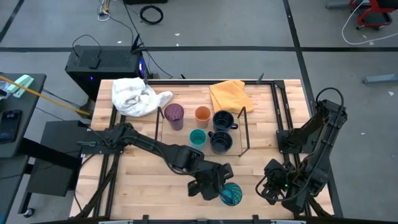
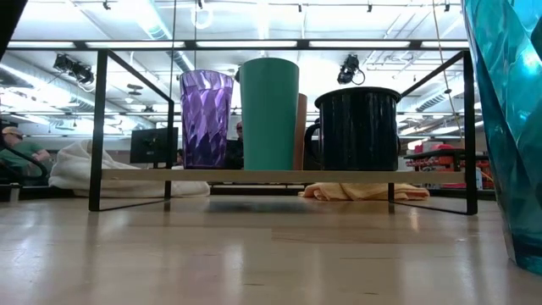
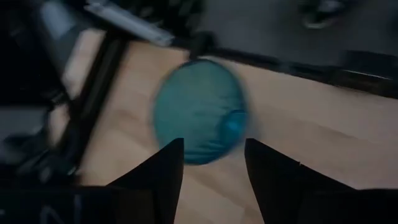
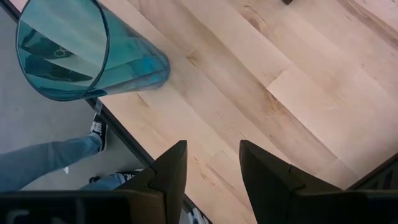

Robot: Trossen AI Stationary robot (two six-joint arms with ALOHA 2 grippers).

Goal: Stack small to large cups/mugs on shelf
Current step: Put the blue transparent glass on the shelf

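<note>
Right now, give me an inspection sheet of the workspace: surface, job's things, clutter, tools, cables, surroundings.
Surface: wooden table, bare at the front.
Job's things: purple tumbler, orange cup, two navy mugs and small teal cup on the wire shelf; big teal cup off it, upright near the front edge.
Clutter: white cloth and yellow cloth behind the shelf.
Tools: left tool open, just short of the big teal cup; right tool open, empty, front right.
Cables: loose on the floor behind the table.
Surroundings: person's legs beside the table.
</note>
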